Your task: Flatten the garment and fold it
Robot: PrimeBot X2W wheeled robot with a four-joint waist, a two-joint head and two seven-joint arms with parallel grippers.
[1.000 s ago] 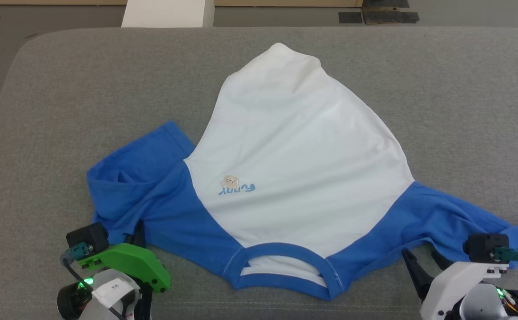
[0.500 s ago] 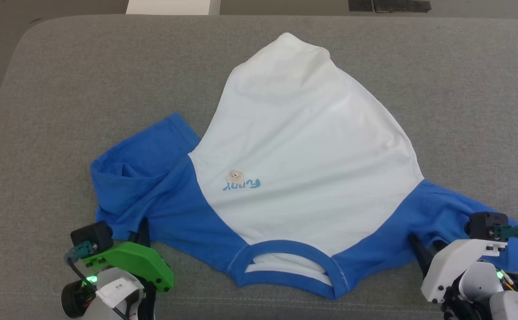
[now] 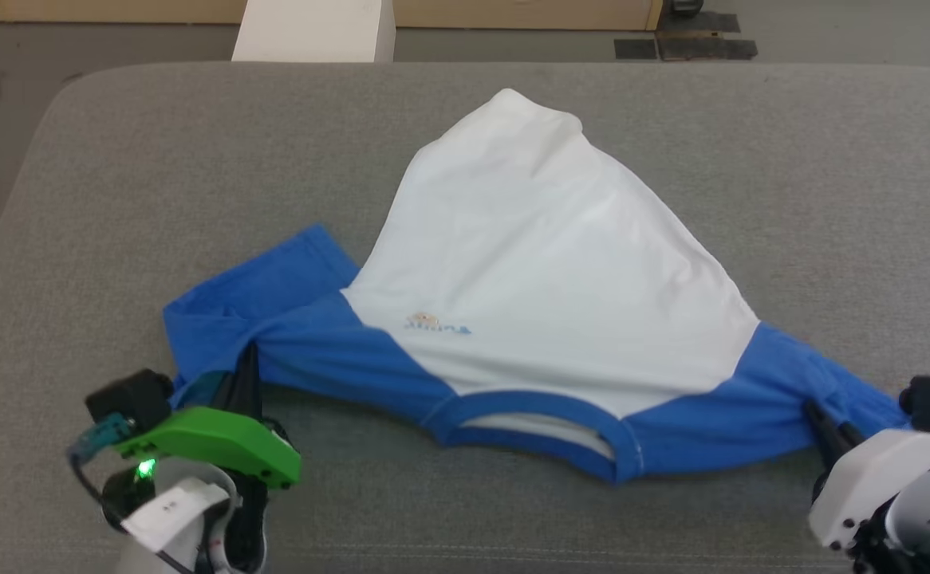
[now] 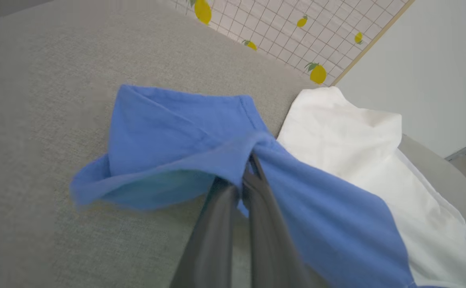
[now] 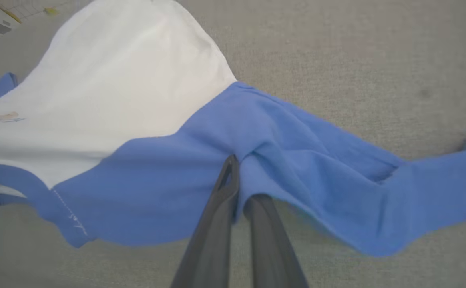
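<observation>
The garment [image 3: 545, 263], a T-shirt with a white body and royal-blue sleeves and neckband, lies on the grey cushion with its neck toward me. My left gripper [image 3: 243, 359] is shut on the blue shoulder cloth by the left sleeve [image 4: 177, 132], its dark fingers [image 4: 257, 188] pinching a bunched fold. My right gripper [image 3: 820, 418] is shut on the blue cloth of the right shoulder [image 5: 265, 136], fingers [image 5: 225, 188] closed on a fold. The near edge of the garment [image 5: 117, 96] is raised and stretched between both grippers. The right sleeve's end [image 5: 449, 176] trails beyond the grip.
The grey cushioned surface [image 3: 114, 199] spreads all round the shirt, with rounded far corners. Beyond its far edge stand a white block [image 3: 313, 32] and dark floor patches [image 3: 684, 48]. A lemon-patterned grid wall [image 4: 281, 36] rises behind the cushion in the left wrist view.
My right gripper closed from wide open onto the blue right shoulder cloth. Both grippers have lifted the shirt's near edge, stretching it so the chest print looks flatter. The head camera shifted slightly.
</observation>
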